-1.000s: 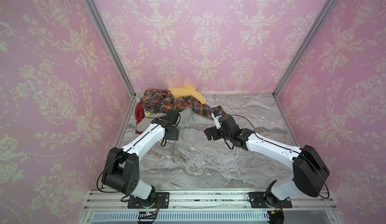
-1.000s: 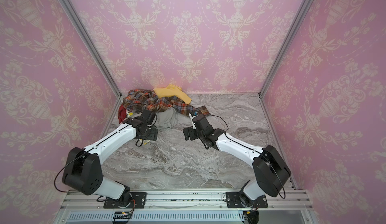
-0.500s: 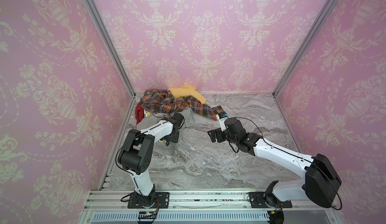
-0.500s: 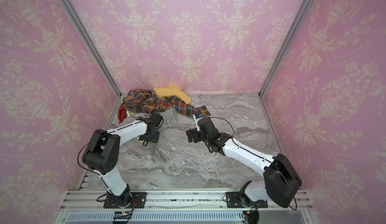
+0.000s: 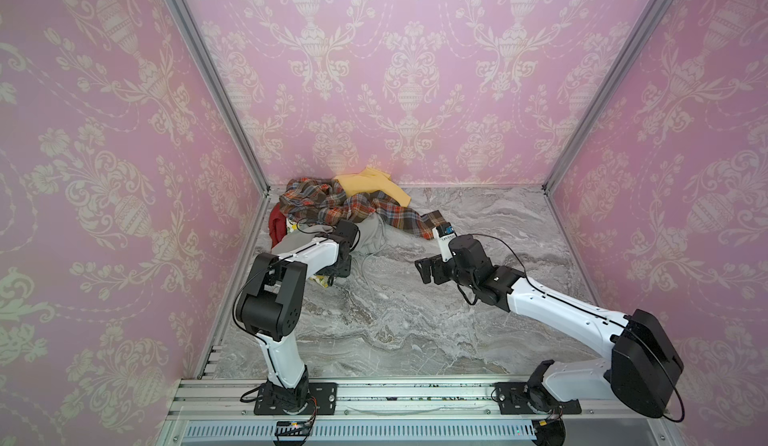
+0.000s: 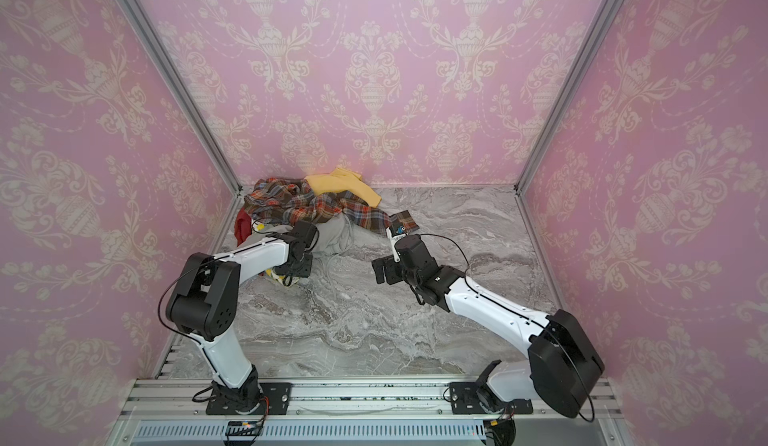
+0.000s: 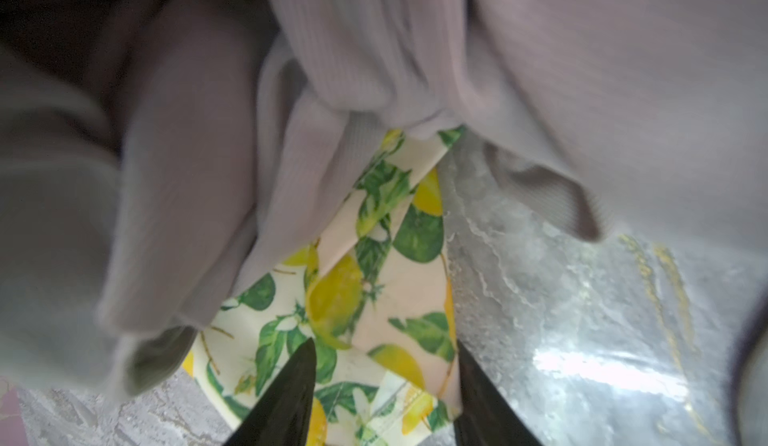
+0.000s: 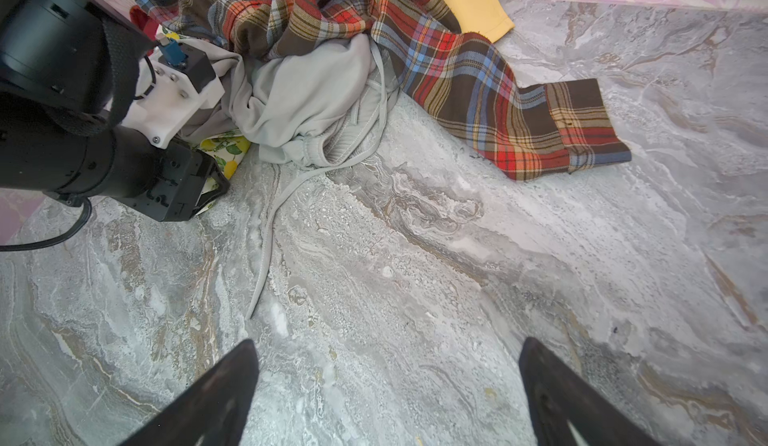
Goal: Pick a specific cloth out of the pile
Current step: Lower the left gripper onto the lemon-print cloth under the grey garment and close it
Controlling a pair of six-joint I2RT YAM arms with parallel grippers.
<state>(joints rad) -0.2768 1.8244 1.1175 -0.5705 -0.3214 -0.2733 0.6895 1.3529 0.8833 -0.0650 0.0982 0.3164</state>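
One lemon-print cloth (image 7: 365, 311) shows, poking from under the grey garment (image 7: 374, 70) in the single pile (image 5: 332, 207). I'm at the grasp: my left gripper (image 7: 384, 342) straddles its corner, jaws parted, nothing pinched yet. Next, close firmly and draw it clear. My right gripper (image 8: 388, 352) hangs spread, empty, well apart from that garment.

In a top view the pile (image 5: 328, 205) blocked the upper-left corner; the table (image 5: 395, 331) lay open at centre and upper right.
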